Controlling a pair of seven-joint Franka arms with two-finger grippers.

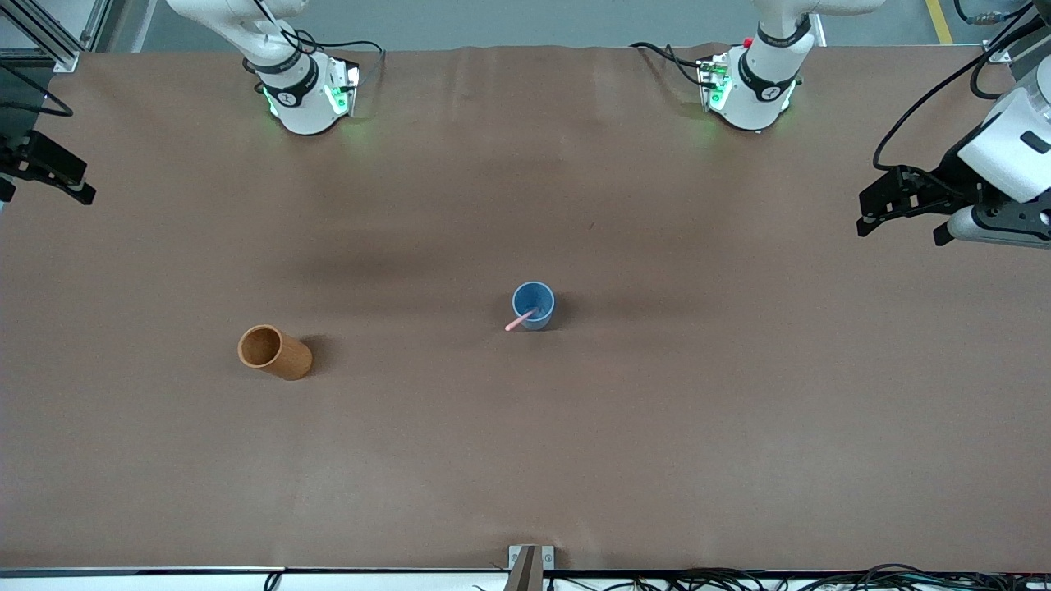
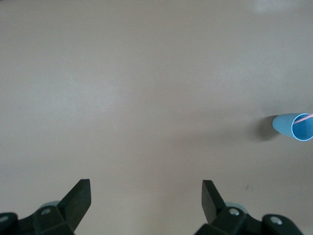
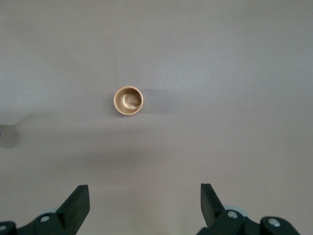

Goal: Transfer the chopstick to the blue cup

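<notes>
The blue cup stands upright near the middle of the table. The pale pink chopstick rests inside it, its upper end leaning out over the rim toward the front camera. The left wrist view shows the blue cup and a tip of the chopstick far from the fingers. My left gripper hangs open over the left arm's end of the table, and the left gripper holds nothing. My right gripper hangs open over the right arm's end, and the right gripper is also empty.
An orange-brown cylindrical cup stands toward the right arm's end, a little nearer the front camera than the blue cup; the right wrist view looks down into this orange-brown cup. A brown cloth covers the table.
</notes>
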